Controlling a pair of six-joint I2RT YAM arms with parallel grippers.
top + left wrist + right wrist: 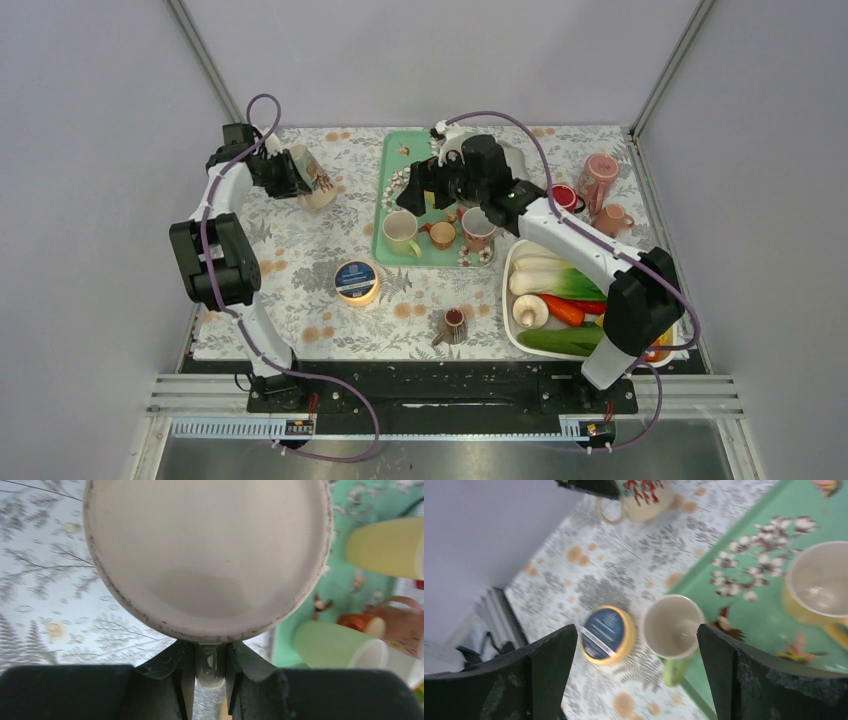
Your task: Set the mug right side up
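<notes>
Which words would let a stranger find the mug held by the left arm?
Look at the flowered table, left of the green tray. There a cream mug with a red pattern sits tilted between the left fingers; it alone is gripped.

My left hand (210,656) is black; the mug (315,180) cream with red coral branches; the worktop (300,270) cloth white with grey ferns and orange blossoms; the tray (390,160) mint green.
</notes>
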